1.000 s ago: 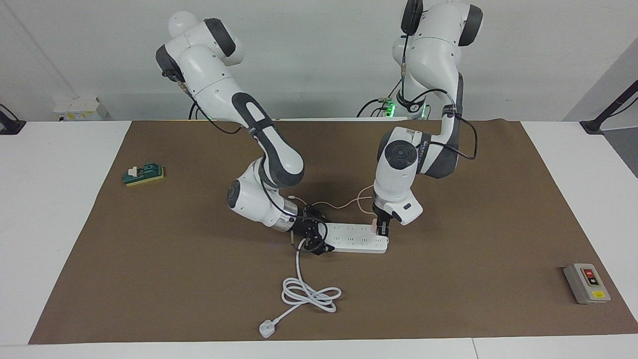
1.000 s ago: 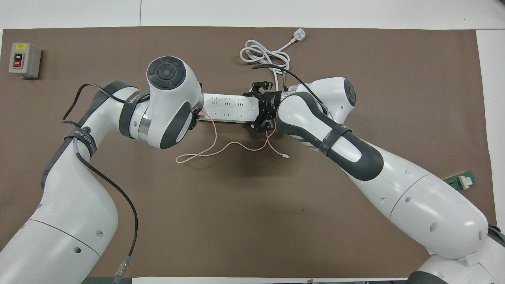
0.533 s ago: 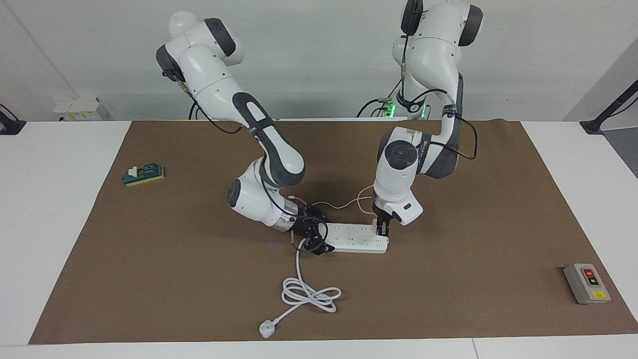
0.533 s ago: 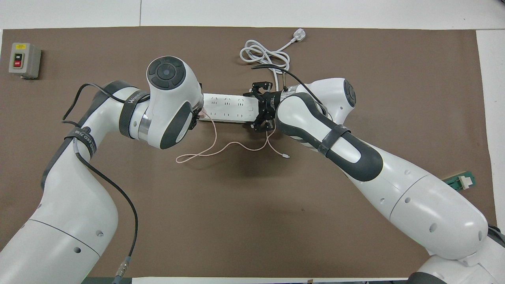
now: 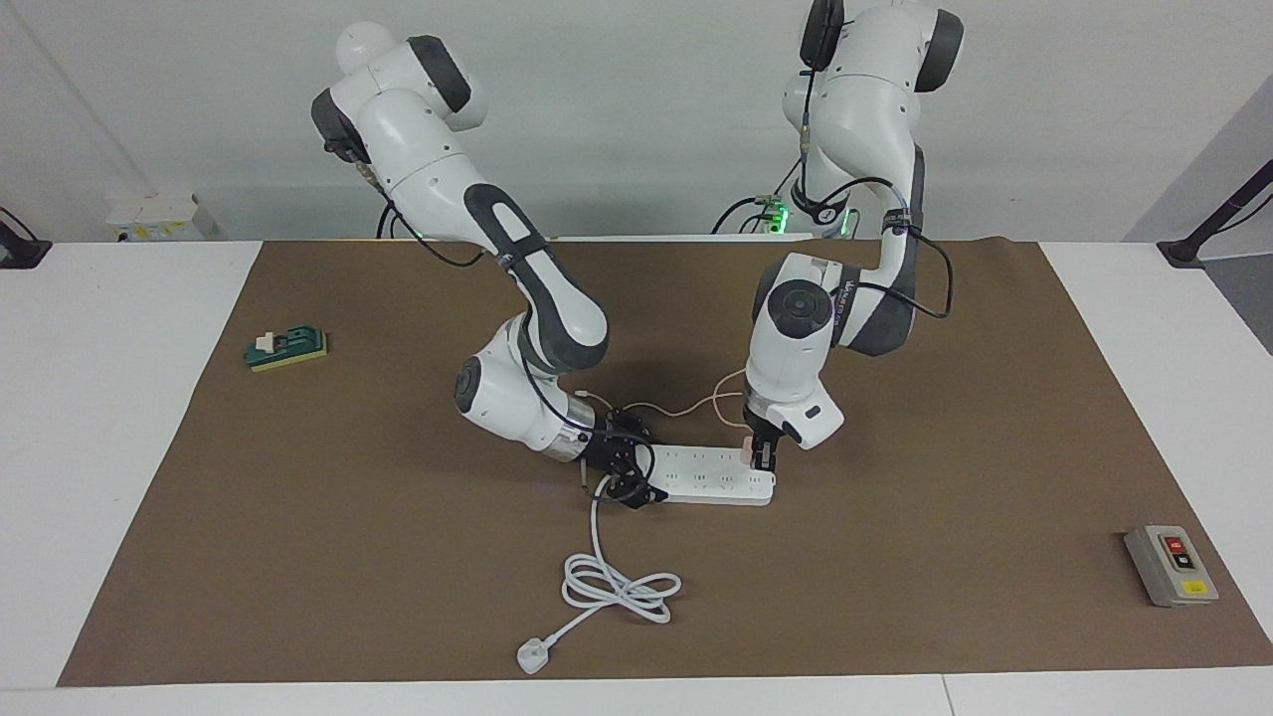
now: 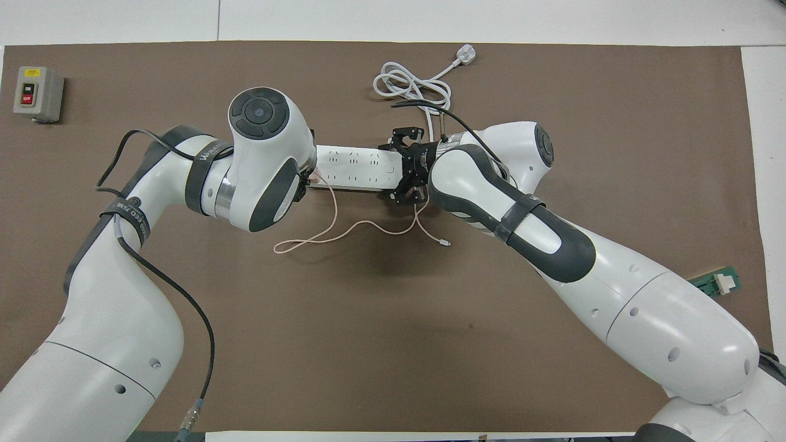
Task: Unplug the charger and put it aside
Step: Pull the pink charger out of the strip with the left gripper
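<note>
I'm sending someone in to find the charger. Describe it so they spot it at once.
Start at the long white power strip in the middle of the brown mat. At its end toward the left arm, the charger sits in the left pincer: a small pale pink cube trailing a thin pink cable, unlike the strip's thick white cord.

The long white plastic power strip (image 5: 711,482) is laid mid-mat. At its left-arm end the small pink cube charger (image 5: 745,452) is plugged in; the coiled white cord (image 5: 617,587) is laid farther from the robots.
</note>
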Action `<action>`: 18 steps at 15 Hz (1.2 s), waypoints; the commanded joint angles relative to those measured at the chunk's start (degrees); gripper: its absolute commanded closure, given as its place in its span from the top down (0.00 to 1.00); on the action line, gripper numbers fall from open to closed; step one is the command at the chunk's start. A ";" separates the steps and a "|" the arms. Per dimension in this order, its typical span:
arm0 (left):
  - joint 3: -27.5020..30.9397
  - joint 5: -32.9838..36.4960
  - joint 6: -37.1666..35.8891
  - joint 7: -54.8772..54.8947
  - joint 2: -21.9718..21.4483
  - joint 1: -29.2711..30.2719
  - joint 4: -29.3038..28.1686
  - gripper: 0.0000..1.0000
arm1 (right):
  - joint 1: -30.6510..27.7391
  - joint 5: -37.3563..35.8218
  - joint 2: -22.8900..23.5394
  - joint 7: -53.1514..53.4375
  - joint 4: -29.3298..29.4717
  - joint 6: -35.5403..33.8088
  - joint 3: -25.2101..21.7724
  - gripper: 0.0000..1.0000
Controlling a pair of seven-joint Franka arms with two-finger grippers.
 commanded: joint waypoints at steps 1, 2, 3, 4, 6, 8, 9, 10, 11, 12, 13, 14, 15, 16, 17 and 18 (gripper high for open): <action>0.36 1.97 -1.60 0.45 -0.40 0.41 1.82 0.00 | 1.66 -0.46 2.15 0.64 0.51 3.93 -0.24 0.00; 0.44 2.06 -3.26 0.63 -0.84 0.58 2.60 0.00 | 1.66 -0.46 2.15 0.64 0.42 4.02 -0.32 0.00; 0.36 1.97 -7.02 1.85 -1.45 1.63 5.14 0.00 | 1.66 -0.46 2.15 0.64 0.42 4.02 -0.32 0.00; 0.27 1.71 -12.02 4.47 -2.24 1.99 7.77 0.00 | 1.66 -0.46 2.15 0.64 0.42 4.02 -0.32 0.00; 0.44 1.18 -19.07 7.47 -4.35 2.43 11.91 0.00 | 1.66 -0.46 2.15 0.64 0.33 4.20 -0.32 0.00; -0.17 0.48 -24.35 9.85 -5.24 4.36 14.20 0.00 | 1.83 -0.46 2.15 0.73 0.16 4.55 -0.32 0.00; -0.17 0.39 -25.24 10.46 -5.33 4.45 15.08 0.00 | 1.83 -0.46 2.15 0.73 0.16 4.64 -0.32 0.00; -0.08 0.30 -25.25 10.64 -5.76 4.54 15.09 0.00 | 1.83 -0.46 2.15 0.73 0.07 4.81 -0.32 0.00; -0.08 0.30 -25.25 10.73 -5.94 4.54 15.09 0.00 | 1.83 -0.46 2.15 0.73 -0.02 4.90 -0.32 0.00; 0.00 0.39 -25.34 11.26 -5.94 4.63 15.09 0.00 | 1.83 -0.54 2.07 0.82 -0.02 4.81 -0.32 0.00; 0.35 0.39 -25.34 12.39 -6.29 4.63 15.09 0.00 | 1.83 -0.55 2.06 0.99 -0.02 4.73 -0.32 0.00; 0.53 0.82 -25.25 14.41 -6.82 4.72 15.09 0.00 | 1.92 -0.46 2.06 1.08 -0.02 4.72 -0.32 0.70; 0.53 1.17 -25.69 18.17 -7.17 5.15 15.09 0.00 | 1.92 -0.54 2.06 1.08 -0.02 4.72 -0.32 1.00; 0.53 1.09 -26.13 22.03 -7.61 6.29 15.09 0.00 | 1.92 -0.55 2.06 1.17 -0.02 4.72 -0.32 1.00; 0.44 1.00 -27.44 25.99 -8.22 7.43 15.09 0.00 | 1.83 -0.55 1.98 1.17 0.07 4.55 -0.32 1.00; 0.53 0.91 -28.84 30.73 -8.31 8.66 15.09 0.00 | 1.57 -0.63 1.72 1.17 0.07 4.29 -0.32 1.00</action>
